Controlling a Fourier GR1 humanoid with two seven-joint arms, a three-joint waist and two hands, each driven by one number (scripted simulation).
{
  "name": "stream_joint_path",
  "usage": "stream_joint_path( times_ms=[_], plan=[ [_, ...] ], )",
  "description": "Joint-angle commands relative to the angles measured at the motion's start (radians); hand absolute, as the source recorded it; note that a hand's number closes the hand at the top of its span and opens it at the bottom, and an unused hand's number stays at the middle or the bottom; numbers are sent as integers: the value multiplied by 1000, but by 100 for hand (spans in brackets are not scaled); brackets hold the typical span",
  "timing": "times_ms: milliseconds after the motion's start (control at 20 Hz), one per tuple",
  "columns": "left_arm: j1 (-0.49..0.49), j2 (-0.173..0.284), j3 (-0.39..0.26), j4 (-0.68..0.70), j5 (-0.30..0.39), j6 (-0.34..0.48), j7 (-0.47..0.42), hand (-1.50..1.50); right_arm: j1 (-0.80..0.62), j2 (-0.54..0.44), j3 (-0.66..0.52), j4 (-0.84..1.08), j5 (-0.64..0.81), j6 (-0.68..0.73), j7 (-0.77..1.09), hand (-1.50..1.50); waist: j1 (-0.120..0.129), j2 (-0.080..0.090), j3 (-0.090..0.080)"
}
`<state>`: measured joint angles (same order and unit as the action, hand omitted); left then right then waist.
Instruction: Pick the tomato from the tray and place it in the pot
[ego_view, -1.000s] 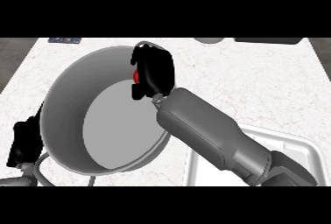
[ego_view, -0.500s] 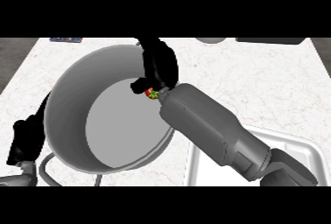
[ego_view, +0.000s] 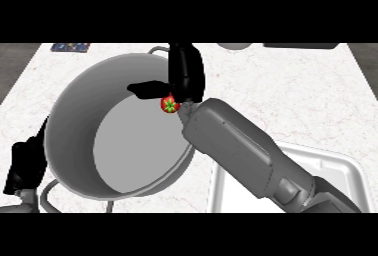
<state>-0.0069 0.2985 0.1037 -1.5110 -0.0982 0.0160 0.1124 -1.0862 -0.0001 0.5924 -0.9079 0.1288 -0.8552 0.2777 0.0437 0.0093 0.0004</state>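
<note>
The right hand (ego_view: 183, 75) reaches over the far rim of the pot (ego_view: 111, 150), with the tomato (ego_view: 170, 104) just under its palm; whether thumb and fingers pinch it or have let go cannot be told. The tomato likely handles as light, smooth and bruisable, best cupped round its middle. The left hand (ego_view: 26, 165) rests against the pot's near-left wall, its fingers unclear.

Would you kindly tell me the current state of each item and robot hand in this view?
tomato: over the pot's inside, just below the right robot hand.
right robot hand: open, fingers straight.
pot: upright, its floor bare.
tray: bare where visible, partly hidden by the forearm.
left robot hand: at the pot's left side; fingers unclear.
</note>
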Motion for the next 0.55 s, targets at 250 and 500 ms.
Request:
stream_joint_path(
  times_ms=[250, 500],
  plan=[
    [-17, 10, 61, 57, 25, -17, -30, 0, 219, -24, -48, -282, -77, 131, -77, -150, -50, -12, 0],
    [23, -12, 54, 20, -5, 13, -9, 0, 464, -140, -27, -550, -61, 153, -80, -150, -63, -15, 0]
  ],
)
